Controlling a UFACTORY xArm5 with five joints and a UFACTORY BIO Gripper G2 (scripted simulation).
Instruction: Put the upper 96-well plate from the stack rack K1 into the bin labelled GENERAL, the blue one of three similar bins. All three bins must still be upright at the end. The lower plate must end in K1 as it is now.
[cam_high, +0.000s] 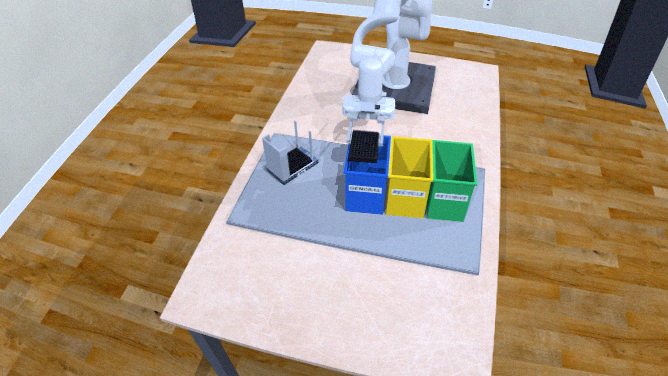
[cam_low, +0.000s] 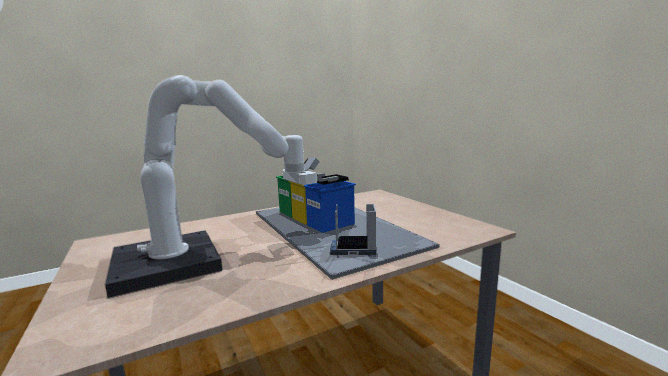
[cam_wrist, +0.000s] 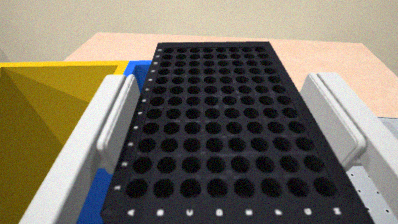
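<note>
My gripper (cam_high: 365, 143) (cam_wrist: 230, 117) is shut on the upper black 96-well plate (cam_high: 364, 150) (cam_low: 339, 176) (cam_wrist: 215, 130), with one finger on each long side. The plate is held roughly level, just above the mouth of the blue GENERAL bin (cam_high: 364, 202) (cam_low: 335, 205) (cam_wrist: 92, 200). In the top view it lies toward the side of the mouth away from the yellow bin. The lower plate (cam_high: 298, 161) (cam_low: 353, 242) lies at the bottom of rack K1 (cam_high: 277, 157) (cam_low: 371, 227). All three bins stand upright.
The yellow RECYCLE bin (cam_high: 406, 207) (cam_low: 298, 212) (cam_wrist: 45, 130) stands close beside the blue one, with the green bin (cam_high: 446, 210) (cam_low: 284, 206) beyond it. Rack K1, with its tall wall and thin posts, stands on the grey mat (cam_high: 300, 215) (cam_low: 405, 242) on the blue bin's other side.
</note>
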